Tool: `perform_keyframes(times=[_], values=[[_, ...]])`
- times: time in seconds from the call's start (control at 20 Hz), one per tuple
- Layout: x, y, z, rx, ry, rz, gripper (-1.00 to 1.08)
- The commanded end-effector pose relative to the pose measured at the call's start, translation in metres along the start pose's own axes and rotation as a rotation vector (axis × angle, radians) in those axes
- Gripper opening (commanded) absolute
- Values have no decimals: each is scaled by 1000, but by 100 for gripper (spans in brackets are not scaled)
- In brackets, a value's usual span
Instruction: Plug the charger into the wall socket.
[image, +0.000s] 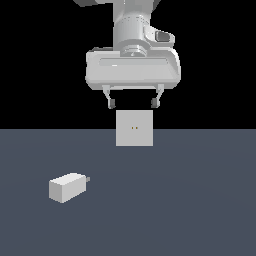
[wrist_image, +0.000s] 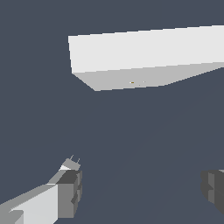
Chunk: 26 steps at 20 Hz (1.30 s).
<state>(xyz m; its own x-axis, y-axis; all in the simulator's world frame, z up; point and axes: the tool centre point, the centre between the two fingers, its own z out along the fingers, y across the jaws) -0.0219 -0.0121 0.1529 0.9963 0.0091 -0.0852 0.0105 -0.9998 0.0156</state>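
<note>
- Your claw hung with its jaws spread wide and nothing between them, high above the bench and in front of the wall socket.
- The charger lay flat on the bench, well apart from the claw — out toward the exterior view's left and nearer that camera than the socket. Its short grey prongs pointed toward the exterior view's right.
- The socket stood upright on the bench, its two tiny yellowish holes facing the exterior camera. In the wrist view you could see its top edge and front face, with the holes only as faint specks.
- Nothing of the task was done yet, as I judged it: the charger was not picked up.
- What could have gone wrong for you from there:
  - A straight descent would have come down on empty bench, because the claw sat in front of the socket rather than above the charger.
  - The charger lay at an angle, so jaws not turned to match its long sides could have pushed it askew or pinched a corner.
  - A grip too near the prongs would have fouled insertion — and the holes were small, so a slightly tilted block would probably have jammed against the plate.
</note>
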Motion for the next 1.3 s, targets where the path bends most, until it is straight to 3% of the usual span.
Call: perform_keyframes(times=[0.0, 0.6, 1.25], values=[[0, 0, 0, 0, 0, 0, 100], [-16, -12, 13, 3, 23, 73, 100], [-53, -52, 51, 12, 89, 284, 100]])
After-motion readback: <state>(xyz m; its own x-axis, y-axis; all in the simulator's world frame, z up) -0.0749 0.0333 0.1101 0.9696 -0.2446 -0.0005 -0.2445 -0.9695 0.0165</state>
